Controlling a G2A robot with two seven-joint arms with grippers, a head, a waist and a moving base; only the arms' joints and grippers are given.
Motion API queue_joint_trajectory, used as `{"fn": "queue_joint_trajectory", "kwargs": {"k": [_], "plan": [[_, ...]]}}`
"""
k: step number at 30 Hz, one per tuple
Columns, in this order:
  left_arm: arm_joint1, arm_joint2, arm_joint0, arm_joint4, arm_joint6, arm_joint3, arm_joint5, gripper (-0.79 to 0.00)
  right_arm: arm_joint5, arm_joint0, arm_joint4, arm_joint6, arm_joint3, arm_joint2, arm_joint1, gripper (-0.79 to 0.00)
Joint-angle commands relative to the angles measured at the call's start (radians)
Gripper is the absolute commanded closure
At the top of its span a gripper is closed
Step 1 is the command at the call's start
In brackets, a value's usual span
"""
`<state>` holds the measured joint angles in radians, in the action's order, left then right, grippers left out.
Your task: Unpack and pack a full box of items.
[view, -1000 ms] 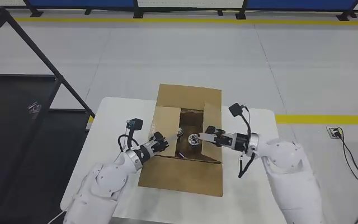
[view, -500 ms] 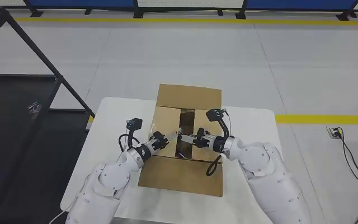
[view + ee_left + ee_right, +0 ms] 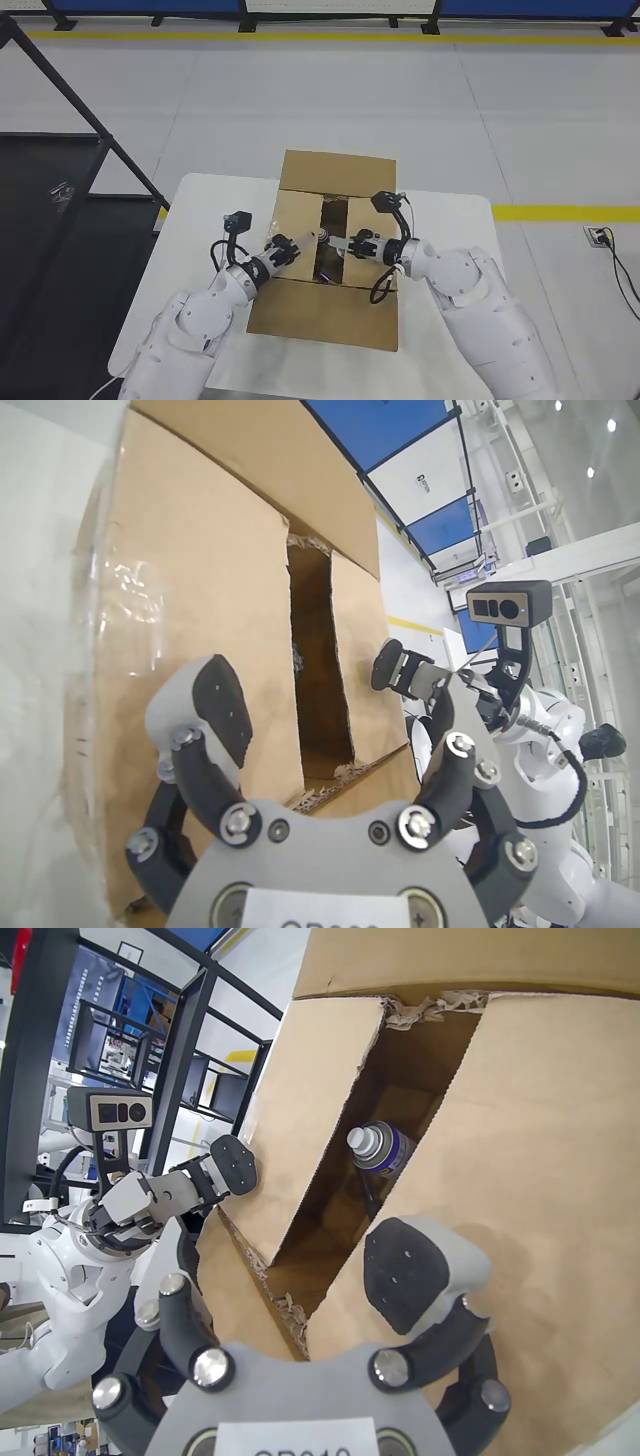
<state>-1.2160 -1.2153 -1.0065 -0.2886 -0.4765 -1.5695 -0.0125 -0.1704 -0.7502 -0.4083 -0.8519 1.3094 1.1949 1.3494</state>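
Note:
A brown cardboard box [image 3: 325, 315] stands on the white table [image 3: 205, 225], its two side flaps lowered with a narrow gap [image 3: 331, 250] between them. My left gripper [image 3: 298, 245] is open at the left flap [image 3: 200, 565], one pad [image 3: 222, 700] lying over the cardboard. My right gripper [image 3: 347, 245] is open over the right flap [image 3: 525, 1153], one pad [image 3: 405, 1273] resting on it. Through the gap a spray can [image 3: 380, 1145] with a white cap and blue body stands inside the box. Each wrist view shows the other arm's gripper at the opposite flap.
The far flap [image 3: 335, 170] and near flap [image 3: 320, 325] lie folded outward. A black metal rack [image 3: 70, 110] stands to the table's left. Bare table surface [image 3: 455, 215] lies on both sides of the box.
My right gripper has swung left over the box, and the right flap, upright a second ago, now lies lowered. The left gripper crept slightly toward the gap.

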Motion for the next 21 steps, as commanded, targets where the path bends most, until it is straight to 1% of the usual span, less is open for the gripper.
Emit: {"fn": "queue_joint_trajectory", "kwargs": {"k": [1,7,13,16,19,21], "plan": [[-0.001,-0.001,-0.002,0.003,0.007,-0.002,0.001,-0.785,-0.008,0.002,0.019,-0.002,-0.007,0.001,-0.001,-0.785],[0.0,-0.026,-0.016,0.018,0.033,-0.035,-0.007,-0.785,-0.044,0.007,0.083,-0.01,-0.016,0.019,-0.006,-0.785],[0.013,-0.118,-0.07,0.062,0.037,-0.126,-0.051,-0.785,-0.062,-0.013,0.094,0.004,0.039,0.043,-0.016,-0.785],[0.027,-0.215,-0.133,0.097,0.003,-0.188,-0.098,-0.785,-0.062,-0.013,0.094,0.004,0.039,0.043,-0.016,-0.785],[0.042,-0.307,-0.201,0.151,-0.072,-0.23,-0.156,-0.785,-0.062,-0.013,0.094,0.004,0.039,0.043,-0.016,-0.785],[0.054,-0.393,-0.265,0.213,-0.152,-0.248,-0.205,-0.785,-0.062,-0.013,0.094,0.004,0.039,0.043,-0.016,-0.785]]}}
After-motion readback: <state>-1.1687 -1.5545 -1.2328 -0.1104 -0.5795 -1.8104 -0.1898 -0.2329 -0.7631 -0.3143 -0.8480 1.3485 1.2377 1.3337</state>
